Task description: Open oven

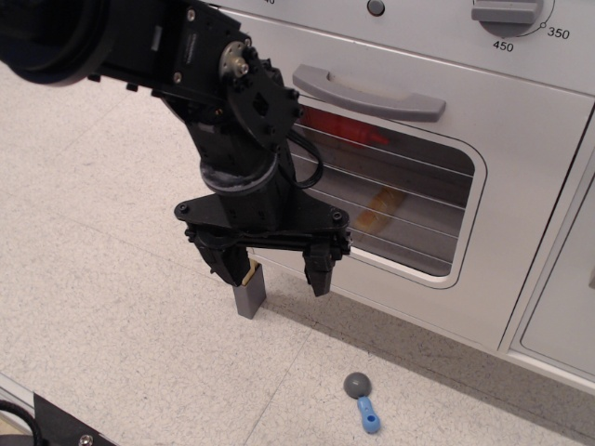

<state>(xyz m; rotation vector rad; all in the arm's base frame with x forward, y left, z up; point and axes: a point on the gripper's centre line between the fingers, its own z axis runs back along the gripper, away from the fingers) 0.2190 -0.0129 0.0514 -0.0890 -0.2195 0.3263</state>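
Note:
The white-grey toy oven (521, 121) fills the upper right. Its door looks shut. The grey bar handle (367, 93) runs along the door's top, and the rounded window (409, 200) crossed by thin wires is below it. The temperature dial (511, 14) sits above at the top edge. My black gripper (274, 271) points down in front of the door's lower left part, well below the handle. Its jaws are spread and hold nothing. A small grey block (250, 297) stands on the floor right by the left fingertip.
A red item (344, 125) and an orange item (379, 209) show behind the window. A panelled cabinet door (567, 307) is right of the oven. A small toy with a blue handle and grey head (363, 400) lies on the speckled floor (112, 279).

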